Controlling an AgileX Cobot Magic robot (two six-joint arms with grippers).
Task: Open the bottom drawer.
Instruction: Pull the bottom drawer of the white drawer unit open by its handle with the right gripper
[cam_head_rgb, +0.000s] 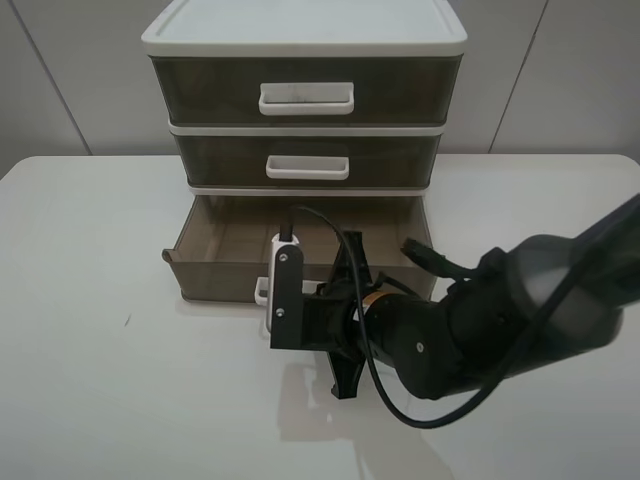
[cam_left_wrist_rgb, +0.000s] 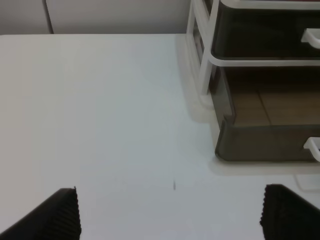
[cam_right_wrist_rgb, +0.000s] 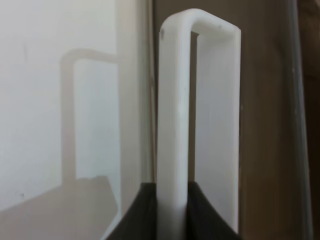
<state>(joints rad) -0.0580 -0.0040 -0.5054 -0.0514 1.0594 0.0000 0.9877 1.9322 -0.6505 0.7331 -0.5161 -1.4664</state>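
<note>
The bottom drawer (cam_head_rgb: 212, 268), a smoky-brown translucent tray, stands pulled partly out of the three-drawer cabinet (cam_head_rgb: 300, 30). My right gripper (cam_head_rgb: 276, 298) is shut on the drawer's white loop handle (cam_head_rgb: 262, 290). In the right wrist view the handle's front bar (cam_right_wrist_rgb: 172, 125) runs between the black fingers (cam_right_wrist_rgb: 135, 222) of the right gripper (cam_right_wrist_rgb: 172, 212). My left gripper (cam_left_wrist_rgb: 170, 215) is open and empty over the table, to the left of the drawer (cam_left_wrist_rgb: 260, 142). It does not show in the exterior high view.
The middle drawer (cam_head_rgb: 305, 160) and the taller top drawer (cam_head_rgb: 305, 92) are closed. The cabinet stands at the back of a white table (cam_head_rgb: 100, 350). The right arm's black body and cable (cam_head_rgb: 450, 330) lie in front of the drawer's right half.
</note>
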